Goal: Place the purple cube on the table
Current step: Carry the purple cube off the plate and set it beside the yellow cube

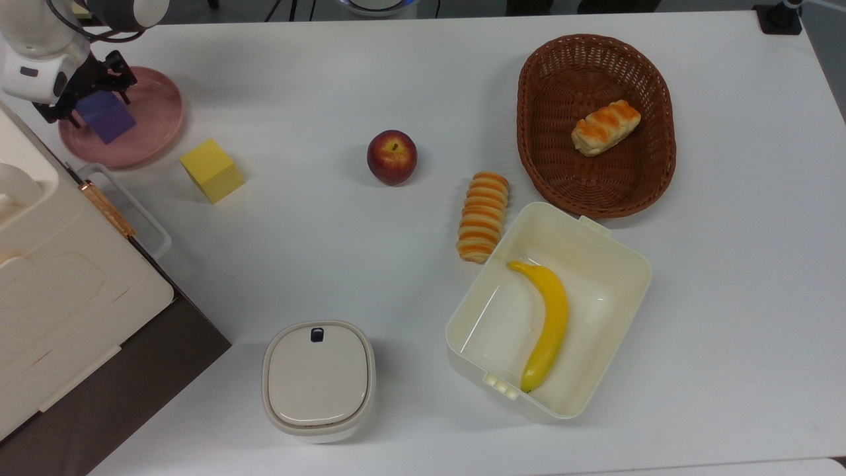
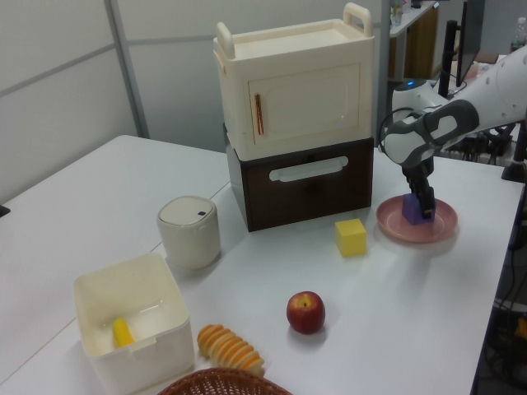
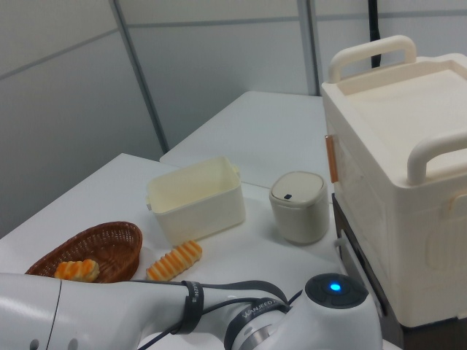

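Looking down through the top view, I find my gripper point(image 1: 92, 92) at the top view's upper left, lowered onto the round pink plate point(image 1: 155, 129). Its dark fingers point(image 1: 122, 82) stand on either side of the small matte blue-violet purple cube point(image 1: 109, 118), which sits in the plate; they are spread about as wide as the block, but I cannot tell whether they press it. Just beside the plate, on the large white smooth table point(image 1: 423, 79), lies a plain yellow cube point(image 1: 211, 170). Further along are a red apple point(image 1: 392, 157), a striped orange bread roll point(image 1: 483, 216), an oval brown wicker basket point(image 1: 548, 73) with a pastry point(image 1: 605, 127) in it, a cream rectangular plastic tub point(image 1: 621, 264) holding a yellow banana point(image 1: 547, 324), and a lidded beige canister point(image 1: 318, 380).

From the left view, I see height instead: my gripper point(image 2: 425, 207) points straight down, fingertips level with the purple cube point(image 2: 410, 209), the cube resting on the plate point(image 2: 445, 228). A cream cabinet stacked on a dark brown drawer unit point(image 2: 300, 185) stands upright behind the yellow cube point(image 2: 351, 237).

In the right view, my white arm point(image 3: 168, 317) crosses the foreground, with the tub point(image 3: 195, 200), canister point(image 3: 299, 206) and basket point(image 3: 95, 251) beyond.
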Robot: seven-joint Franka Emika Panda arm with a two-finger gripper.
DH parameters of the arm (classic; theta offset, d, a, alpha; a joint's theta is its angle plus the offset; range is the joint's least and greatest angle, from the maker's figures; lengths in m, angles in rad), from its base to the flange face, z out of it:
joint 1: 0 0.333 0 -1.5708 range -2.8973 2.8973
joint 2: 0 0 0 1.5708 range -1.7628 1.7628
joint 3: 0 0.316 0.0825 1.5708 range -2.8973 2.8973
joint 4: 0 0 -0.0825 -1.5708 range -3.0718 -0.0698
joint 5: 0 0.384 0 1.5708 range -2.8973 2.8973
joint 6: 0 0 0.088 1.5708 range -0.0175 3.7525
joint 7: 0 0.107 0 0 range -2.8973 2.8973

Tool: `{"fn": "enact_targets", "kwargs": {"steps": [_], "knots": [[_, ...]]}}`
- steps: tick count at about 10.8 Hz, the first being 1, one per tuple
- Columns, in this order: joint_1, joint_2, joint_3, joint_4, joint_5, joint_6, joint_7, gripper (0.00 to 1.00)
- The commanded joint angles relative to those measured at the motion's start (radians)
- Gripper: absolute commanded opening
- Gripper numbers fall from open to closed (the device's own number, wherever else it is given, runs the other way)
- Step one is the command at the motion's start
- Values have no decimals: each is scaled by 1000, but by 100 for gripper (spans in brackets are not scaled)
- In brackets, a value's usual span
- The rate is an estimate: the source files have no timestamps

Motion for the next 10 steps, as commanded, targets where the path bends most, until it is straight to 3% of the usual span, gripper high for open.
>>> {"fn": "enact_targets", "kwargs": {"steps": [1, 4, 10], "knots": [[-6, -30, 3, -16, -13, 10, 12, 52], [10, -80, 31, -9, -4, -47, 127, 48], [10, -174, 270, 29, -1, -211, 444, 51]]}}
